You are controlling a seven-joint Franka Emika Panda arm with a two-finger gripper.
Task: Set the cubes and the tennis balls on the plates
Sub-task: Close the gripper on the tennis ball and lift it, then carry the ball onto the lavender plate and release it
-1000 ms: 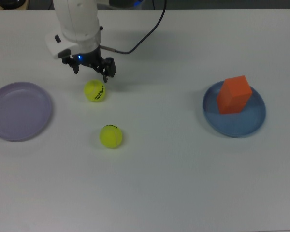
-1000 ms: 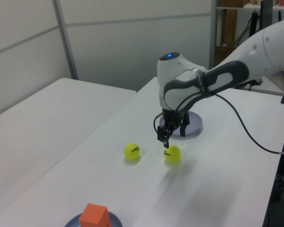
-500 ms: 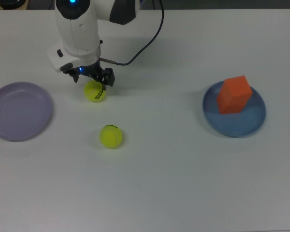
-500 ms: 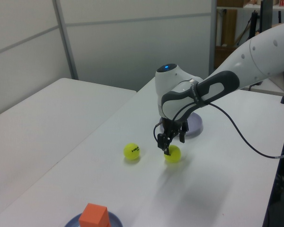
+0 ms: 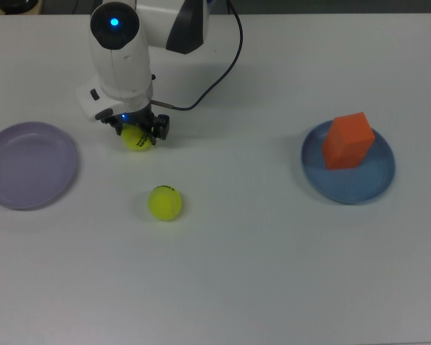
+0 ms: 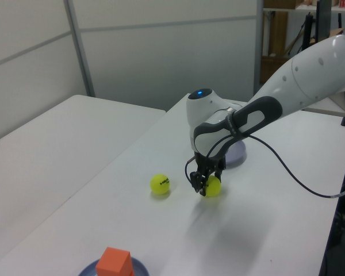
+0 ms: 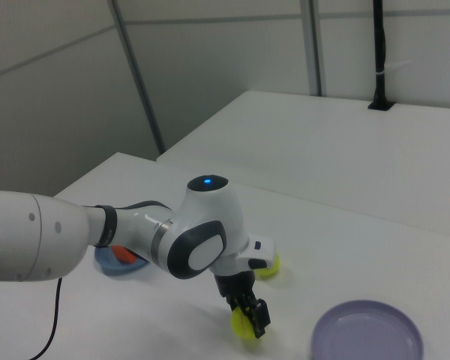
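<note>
My gripper [image 5: 139, 134] is down at the table, open, with its fingers on either side of a yellow-green tennis ball [image 5: 138, 139] [image 6: 213, 185] [image 7: 241, 323]. The other tennis ball [image 5: 165, 203] [image 6: 160, 184] [image 7: 268, 264] lies free a little nearer the top view's bottom. An orange cube [image 5: 348, 140] [image 6: 114, 262] stands on the blue plate [image 5: 373, 183] at the top view's right. The lavender plate [image 5: 29, 165] [image 6: 237, 155] [image 7: 367, 337] lies bare at the top view's left, close to the gripper.
A black cable [image 5: 215, 68] trails from the arm across the table behind the gripper. In the right view the blue plate [image 7: 109, 264] is mostly hidden behind the arm.
The gripper has come down over the tennis ball, from just above and behind it to straddling it at table height. Both balls, the cube and the plates have stayed put.
</note>
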